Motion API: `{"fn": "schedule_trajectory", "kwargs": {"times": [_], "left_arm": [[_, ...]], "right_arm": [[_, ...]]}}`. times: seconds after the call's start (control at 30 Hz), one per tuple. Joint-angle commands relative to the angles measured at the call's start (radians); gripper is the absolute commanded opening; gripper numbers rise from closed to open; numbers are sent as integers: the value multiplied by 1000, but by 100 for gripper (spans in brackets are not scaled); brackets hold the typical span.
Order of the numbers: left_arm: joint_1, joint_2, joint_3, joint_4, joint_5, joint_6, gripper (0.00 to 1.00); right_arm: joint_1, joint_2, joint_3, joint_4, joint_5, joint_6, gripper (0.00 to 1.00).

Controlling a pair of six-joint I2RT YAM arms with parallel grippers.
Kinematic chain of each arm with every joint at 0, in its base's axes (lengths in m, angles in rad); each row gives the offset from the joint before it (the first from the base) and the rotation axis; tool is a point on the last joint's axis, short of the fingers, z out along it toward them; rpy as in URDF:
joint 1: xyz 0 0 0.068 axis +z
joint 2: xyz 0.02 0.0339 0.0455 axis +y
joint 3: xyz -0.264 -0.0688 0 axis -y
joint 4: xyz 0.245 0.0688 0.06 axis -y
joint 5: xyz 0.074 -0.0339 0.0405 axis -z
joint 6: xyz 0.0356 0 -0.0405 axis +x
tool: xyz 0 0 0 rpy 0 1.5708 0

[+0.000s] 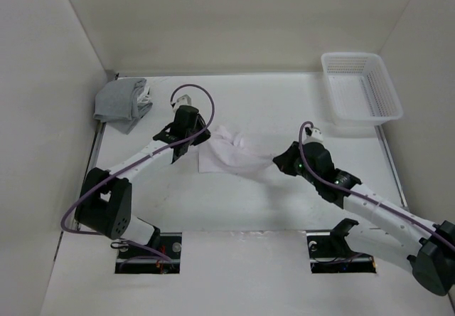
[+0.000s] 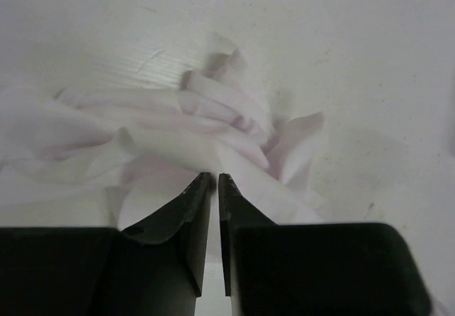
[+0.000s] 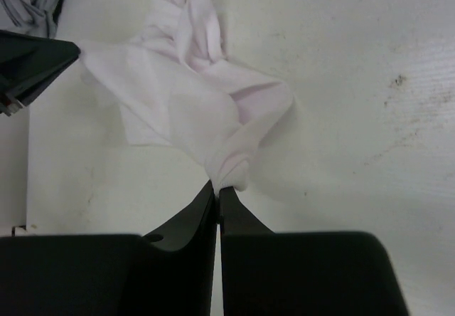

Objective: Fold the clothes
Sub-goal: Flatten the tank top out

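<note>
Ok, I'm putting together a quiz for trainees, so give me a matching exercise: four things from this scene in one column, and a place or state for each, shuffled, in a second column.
Things:
1. garment
2. grey cloth
3. basket
4. right gripper

Places or states:
A. far right corner
B. shut on a bunched end of fabric
C. crumpled in the middle
D. far left corner

Pairs: 1-C, 2-D, 3-A, 4-B

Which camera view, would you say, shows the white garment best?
The right wrist view: nearly the whole white garment shows large, one end pinched in the right fingers. The top external view shows it small and pale; the left wrist view, only nearby folds.
</note>
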Motion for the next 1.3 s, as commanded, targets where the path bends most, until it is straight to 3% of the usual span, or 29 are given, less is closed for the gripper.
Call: {"fn": "schedule_trajectory", "kwargs": {"times": [0.0,0.07,0.17,0.33,0.47,0.6,0.87,1.27], "left_arm": [[10,-4,55,79,-9,0,16],[14,22,44,83,-20,6,26],[2,7,10,88,-44,20,31],[-81,-247,-206,109,-263,75,30],[-156,-357,-337,40,-271,45,24],[-188,-316,-374,2,-225,-28,23],[-153,-147,-367,107,-182,-22,26],[-130,-75,-367,175,-123,-20,20]], "right_arm": [[-27,32,32,79,27,-18,5],[-45,47,18,95,27,-21,5],[-61,58,4,121,27,-21,5],[-81,57,-24,158,22,-43,5],[-87,44,-34,177,11,-53,3],[-82,40,-30,178,8,-58,3],[-82,38,-27,177,8,-63,3],[-78,40,-27,180,5,-63,3]]}}
